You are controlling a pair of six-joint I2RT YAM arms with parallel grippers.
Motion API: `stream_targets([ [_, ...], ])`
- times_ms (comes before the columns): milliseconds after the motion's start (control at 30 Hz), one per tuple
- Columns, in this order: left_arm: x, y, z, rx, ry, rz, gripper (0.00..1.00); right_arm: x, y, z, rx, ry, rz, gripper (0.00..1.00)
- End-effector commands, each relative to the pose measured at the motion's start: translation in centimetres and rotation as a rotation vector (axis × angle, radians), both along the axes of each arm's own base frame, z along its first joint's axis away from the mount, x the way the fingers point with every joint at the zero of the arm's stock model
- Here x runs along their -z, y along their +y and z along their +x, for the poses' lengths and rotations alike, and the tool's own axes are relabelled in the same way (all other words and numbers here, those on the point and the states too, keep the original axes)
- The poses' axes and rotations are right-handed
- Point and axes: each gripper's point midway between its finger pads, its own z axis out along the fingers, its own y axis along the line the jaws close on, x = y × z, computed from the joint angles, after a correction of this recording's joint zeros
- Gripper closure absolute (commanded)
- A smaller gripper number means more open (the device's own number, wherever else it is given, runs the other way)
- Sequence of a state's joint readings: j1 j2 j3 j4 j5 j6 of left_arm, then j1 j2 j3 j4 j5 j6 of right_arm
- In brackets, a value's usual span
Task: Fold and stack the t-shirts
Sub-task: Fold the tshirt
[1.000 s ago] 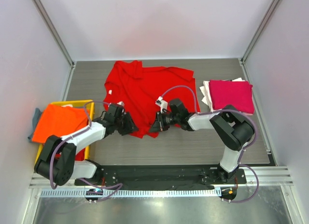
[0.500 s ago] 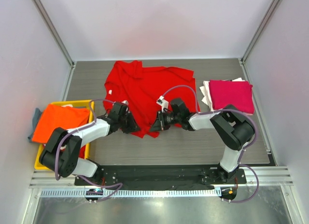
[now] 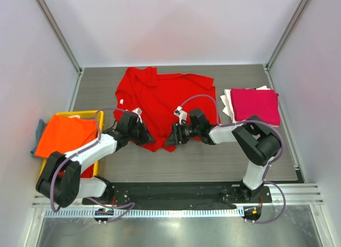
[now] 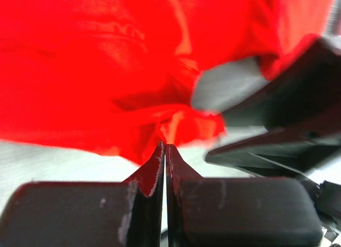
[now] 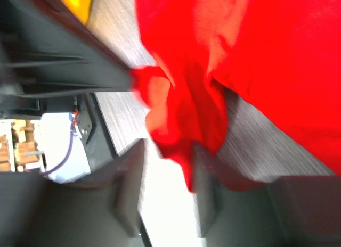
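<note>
Where my left gripper [image 4: 164, 147] is: pressed shut on the red t-shirt [image 4: 106, 60] hem, cloth spreading ahead.
Right gripper [image 5: 166, 151]: hem bunched between the jaws; grip I cannot tell, too blurred.

The top view looks down from high behind the robot over the whole table [image 3: 213, 164]. Both wrist views sit close (blurred), facing each other across the hem of the red t-shirt [image 4: 80, 60].

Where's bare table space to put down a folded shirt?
Bare: the near strip of table between the red t-shirt and the base plate, widest in front of the pink-topped stack; also the far-left corner. Crowded: the shirt's near hem, around left gripper and right gripper.
</note>
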State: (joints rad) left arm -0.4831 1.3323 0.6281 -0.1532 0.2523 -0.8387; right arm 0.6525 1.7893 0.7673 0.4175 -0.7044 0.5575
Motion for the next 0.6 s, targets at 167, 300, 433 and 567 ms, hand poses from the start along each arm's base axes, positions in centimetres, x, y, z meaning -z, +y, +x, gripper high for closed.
stream_targets([
  [167,-7.5,3.2,-3.1,0.011,-0.105,0.064,1.0,-2.1,-1.4,1.0,0.082,-0.12,-0.025,0.37],
  [300,-9.8,5.2,-4.8,0.011,-0.144,0.118,1.0,-4.4,-2.8,1.2,0.157,-0.169,-0.04,0.33],
  [433,-9.8,6.8,-6.1,-0.014,-0.125,0.172,1.0,-5.9,-5.4,2.5,0.3,-0.201,-0.102,0.32],
  [567,-10.1,8.2,-6.1,-0.093,-0.141,0.198,1.0,-5.3,-10.9,5.2,0.557,-0.153,-0.248,0.43],
])
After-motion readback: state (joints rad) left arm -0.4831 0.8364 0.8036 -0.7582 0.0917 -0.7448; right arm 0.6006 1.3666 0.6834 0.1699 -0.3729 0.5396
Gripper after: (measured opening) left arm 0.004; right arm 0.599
